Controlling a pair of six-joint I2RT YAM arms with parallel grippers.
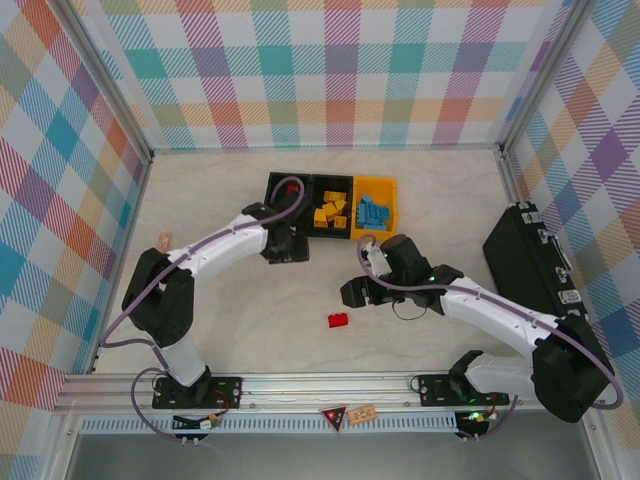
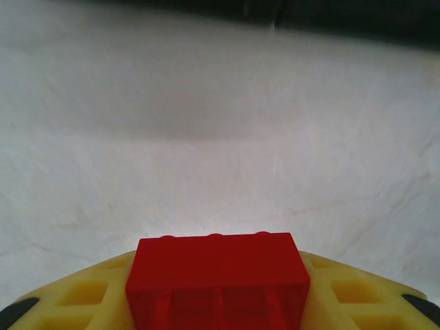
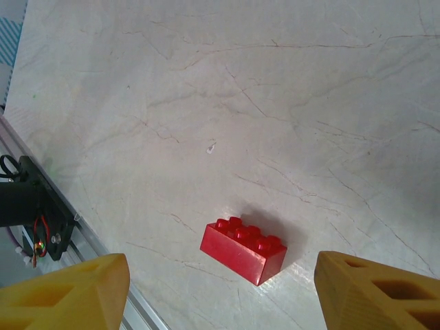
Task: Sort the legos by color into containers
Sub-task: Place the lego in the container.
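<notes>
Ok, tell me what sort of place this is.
Probably a lab robot-training booth: plaid walls on a metal frame, two arms bolted to a rail, and bins of legos staged on the table.

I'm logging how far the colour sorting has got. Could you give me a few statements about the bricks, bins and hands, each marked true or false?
1. The left hand grips a red brick. True.
2. The right hand is shut on a brick. False: its fingers are apart, and a loose red brick lies untouched on the table near them.
3. The blue bricks sit in the yellow bin. True.
4. The yellow bricks sit in the yellow bin. False: they are in the middle black bin.
</notes>
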